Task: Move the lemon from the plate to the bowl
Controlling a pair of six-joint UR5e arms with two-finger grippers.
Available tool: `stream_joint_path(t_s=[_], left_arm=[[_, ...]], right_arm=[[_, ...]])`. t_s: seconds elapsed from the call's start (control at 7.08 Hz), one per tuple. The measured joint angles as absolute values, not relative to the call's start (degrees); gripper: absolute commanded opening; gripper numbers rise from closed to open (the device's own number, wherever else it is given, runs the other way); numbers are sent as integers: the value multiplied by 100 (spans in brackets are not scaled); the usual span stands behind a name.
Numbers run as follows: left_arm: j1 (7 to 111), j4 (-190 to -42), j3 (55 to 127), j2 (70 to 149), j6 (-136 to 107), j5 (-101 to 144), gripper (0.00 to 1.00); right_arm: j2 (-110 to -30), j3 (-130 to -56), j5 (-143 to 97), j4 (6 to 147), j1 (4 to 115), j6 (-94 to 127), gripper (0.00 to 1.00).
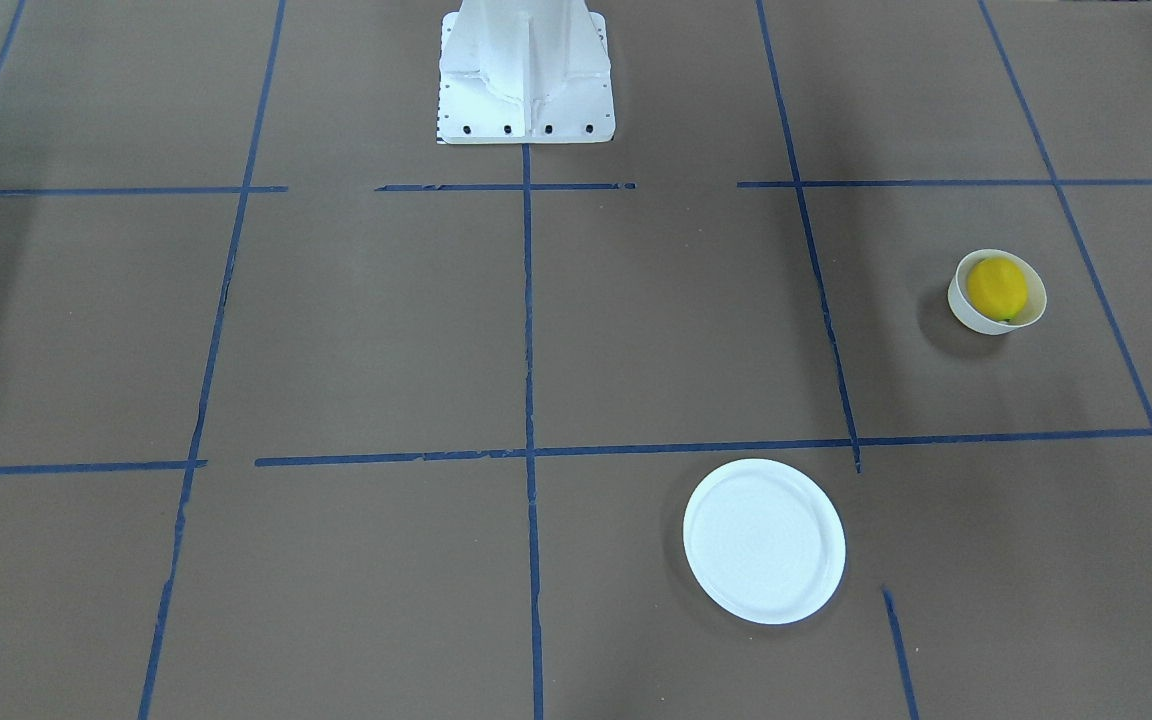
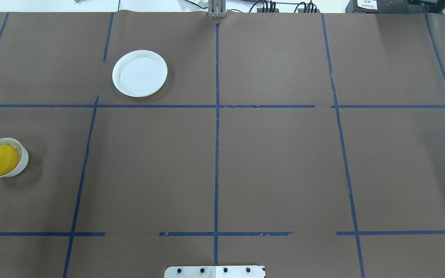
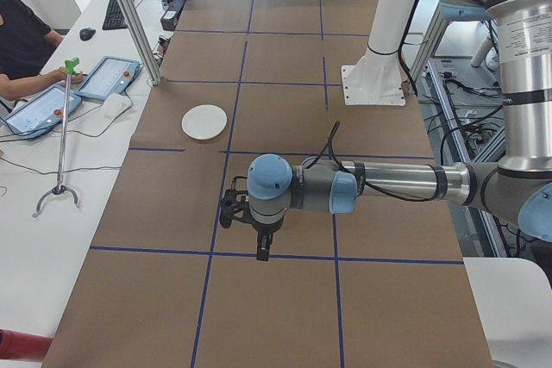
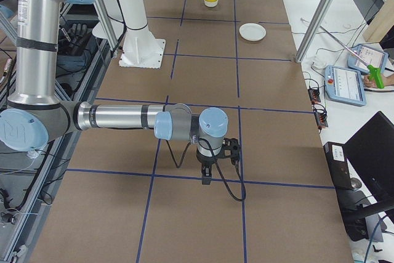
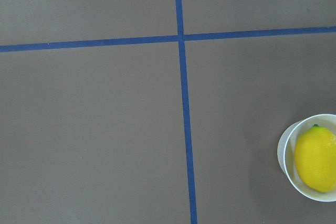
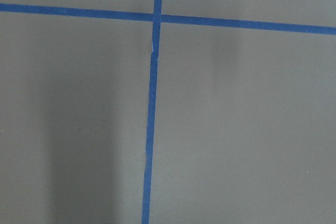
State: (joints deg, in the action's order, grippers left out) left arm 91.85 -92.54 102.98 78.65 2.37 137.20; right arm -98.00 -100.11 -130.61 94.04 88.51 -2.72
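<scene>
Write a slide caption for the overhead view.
Lemon rests in the bowl at left; plate lies bare, farther back.

Bright, even overhead light; focus sharp throughout. Soft shadow beside bowl [image 1: 971,316]; plate [image 1: 764,541] near-overexposed, surface detail faint.

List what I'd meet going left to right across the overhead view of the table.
The bowl with the lemon inside it → plate → white mounting plate at the bottom edge.
</scene>
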Motion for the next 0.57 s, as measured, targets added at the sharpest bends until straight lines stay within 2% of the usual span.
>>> stream_joint_path(t_s=[0.57], left_arm=[[9190,-9247,10377,7861,237,13720,100]], right_arm=[[-9800,-10011,-13061,9404,8851,-273,100]])
